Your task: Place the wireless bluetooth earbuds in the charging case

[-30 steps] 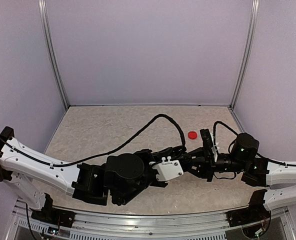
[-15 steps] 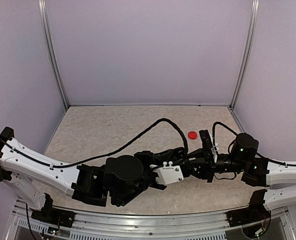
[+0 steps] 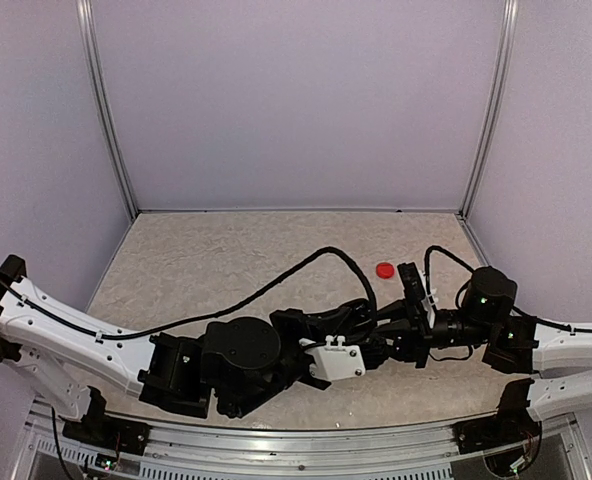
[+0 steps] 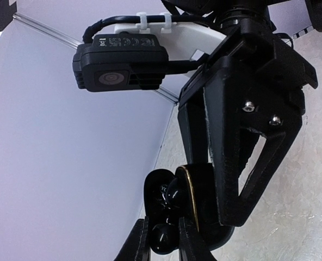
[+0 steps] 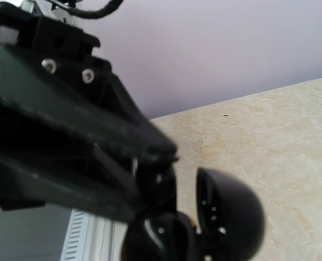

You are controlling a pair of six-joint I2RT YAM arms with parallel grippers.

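In the left wrist view my left gripper [image 4: 162, 240] is shut on a glossy black earbud [image 4: 163, 235] and holds it at the mouth of the open black charging case [image 4: 156, 190]. A second black earbud [image 4: 181, 187] sits in the case. My right gripper's fingers [image 4: 231, 163] clamp the case from the right. In the right wrist view the case lid [image 5: 231, 212] stands open beside the base [image 5: 155, 239], with the left gripper's fingers [image 5: 153, 182] over it. In the top view both grippers, left [image 3: 376, 338] and right [image 3: 398, 325], meet mid-table and hide the case. No red earbuds are visible.
A small round red object [image 3: 384, 269] lies on the beige tabletop [image 3: 226, 260] just beyond the two grippers. A black cable [image 3: 276, 280] loops from the left arm over the table. Pale walls enclose the table on three sides.
The left wrist has shifted a little toward the near edge and lower, staying against the right gripper. The right arm and the red object have not moved.
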